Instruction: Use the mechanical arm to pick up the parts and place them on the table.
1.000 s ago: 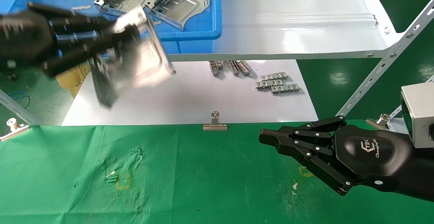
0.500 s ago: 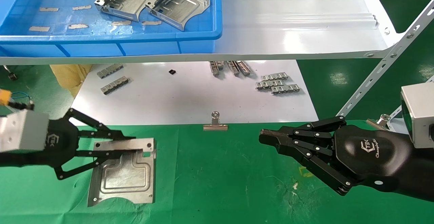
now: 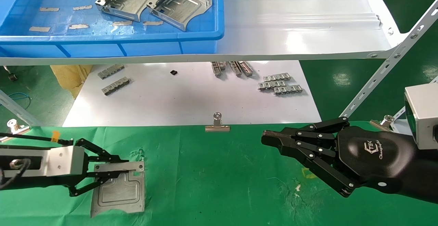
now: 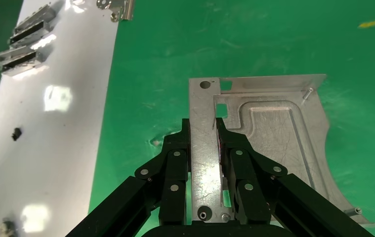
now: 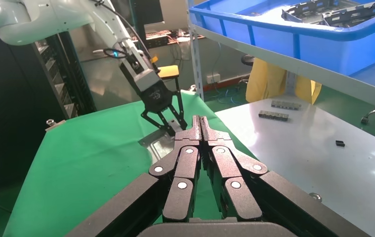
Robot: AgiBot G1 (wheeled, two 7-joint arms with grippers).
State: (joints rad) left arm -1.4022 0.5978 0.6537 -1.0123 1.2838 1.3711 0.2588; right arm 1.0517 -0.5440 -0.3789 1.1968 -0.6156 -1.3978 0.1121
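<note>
The desk (image 3: pixel 219 185) wears wrinkled green cloth flecked with small yellow marks, and the part (image 3: pixel 118 193) lying on it is plain silvery metal. Both hands are glossy black: left hand (image 3: pixel 102 171), right hand (image 3: pixel 273 140), the latter with a white logo. The bin (image 3: pixel 202 36) is bright blue; the sheet (image 3: pixel 191 99) is white.

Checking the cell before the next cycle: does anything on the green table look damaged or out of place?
Yes: the green cloth is scuffed and torn, with yellow marks, beside the bracket gripped by the left claw, and again near the right claw. The bracket itself lies flat.
</note>
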